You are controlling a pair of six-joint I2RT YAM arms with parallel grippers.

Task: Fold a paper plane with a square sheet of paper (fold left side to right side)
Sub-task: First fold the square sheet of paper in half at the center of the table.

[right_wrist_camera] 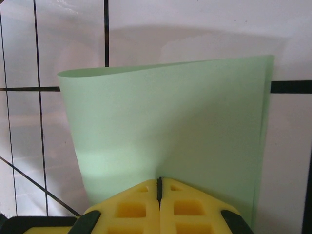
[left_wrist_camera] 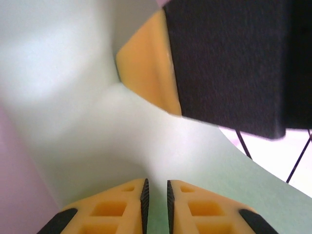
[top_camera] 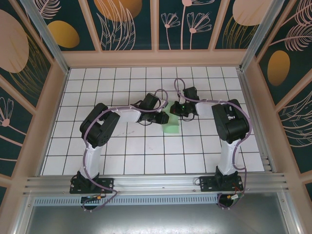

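the square sheet of paper (top_camera: 171, 125) lies near the middle of the white tiled table (top_camera: 146, 156), between the two wrists, which meet over it from either side. in the top view it reads as a small pale green patch, partly lifted and bent over itself rather than flat.

the right gripper (right_wrist_camera: 159, 187) is closed, its yellow fingers pressed together with the near edge of the paper (right_wrist_camera: 170, 126) pinched between them. from there the sheet rises and curves away from the camera, its top edge bowed. its right side is a straight edge where two layers show, one just behind the other. the table's black grid lines (right_wrist_camera: 106, 29) show behind it.

the left gripper (left_wrist_camera: 156, 200) is low against the paper (left_wrist_camera: 97, 122), its black pads (left_wrist_camera: 145, 197) a narrow gap apart, with green showing in the slot. whether they actually pinch the sheet i cannot tell. just beyond, a yellow finger (left_wrist_camera: 146, 68) of the right gripper meets the curved paper.
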